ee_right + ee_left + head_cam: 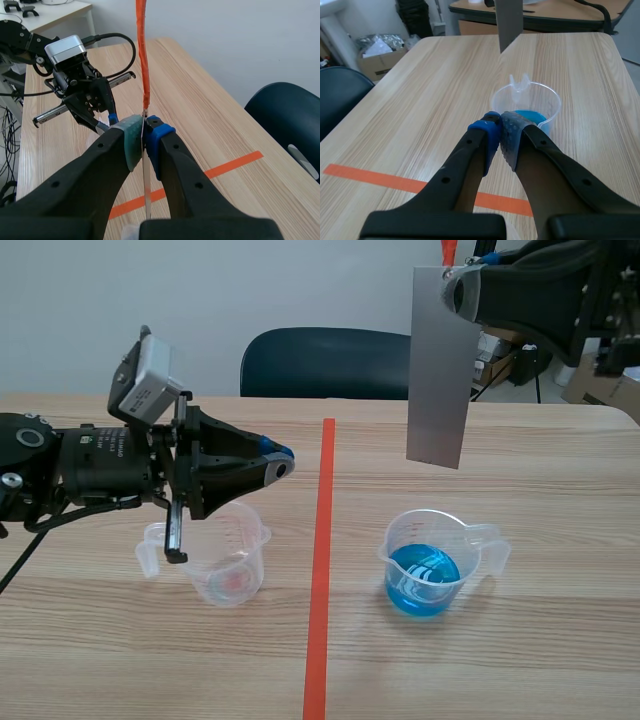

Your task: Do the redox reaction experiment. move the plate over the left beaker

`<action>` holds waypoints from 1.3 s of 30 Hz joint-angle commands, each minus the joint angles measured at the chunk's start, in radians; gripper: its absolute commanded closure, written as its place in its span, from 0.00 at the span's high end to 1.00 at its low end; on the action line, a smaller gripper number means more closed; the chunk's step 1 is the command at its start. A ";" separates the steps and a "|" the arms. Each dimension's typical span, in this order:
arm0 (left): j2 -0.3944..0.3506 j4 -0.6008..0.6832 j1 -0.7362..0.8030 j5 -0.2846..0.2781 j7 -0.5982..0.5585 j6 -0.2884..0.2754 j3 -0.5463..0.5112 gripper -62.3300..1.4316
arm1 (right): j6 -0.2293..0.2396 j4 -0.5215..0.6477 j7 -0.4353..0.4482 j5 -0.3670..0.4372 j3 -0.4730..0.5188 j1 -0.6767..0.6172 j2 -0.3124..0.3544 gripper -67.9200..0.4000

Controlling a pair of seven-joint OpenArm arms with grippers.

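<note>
A thin grey metal plate (438, 370) hangs upright from my right gripper (462, 288), which is shut on its top end, high over the table's right half. In the right wrist view the plate (141, 55) shows edge-on as a thin pale strip, pinched in the gripper (144, 131). The empty clear left beaker (225, 562) stands left of the tape line. Just above its rim my left gripper (280, 464) is shut on nothing. In the left wrist view the shut gripper (500, 131) points toward the right beaker (526, 105), with the plate's lower end (509, 22) above it.
The right beaker (432, 562) holds blue liquid and stands below the hanging plate, slightly nearer me. An orange-red tape line (320, 570) splits the table. A dark chair (325, 362) stands behind the far edge. Boxes and cables (600, 360) lie off the back right.
</note>
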 commanded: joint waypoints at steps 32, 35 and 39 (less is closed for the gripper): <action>-0.099 0.007 0.812 0.042 -0.383 0.136 -0.612 0.07 | 0.008 0.012 -0.234 -0.173 -0.054 0.138 -0.437 0.01; -0.055 0.007 0.867 0.093 -0.423 0.178 -0.663 0.07 | 0.008 0.011 -0.243 -0.176 -0.113 0.175 -0.458 0.01; 0.018 0.006 0.928 0.161 -0.455 0.233 -0.727 0.07 | 0.004 0.010 -0.245 -0.177 -0.182 0.213 -0.490 0.01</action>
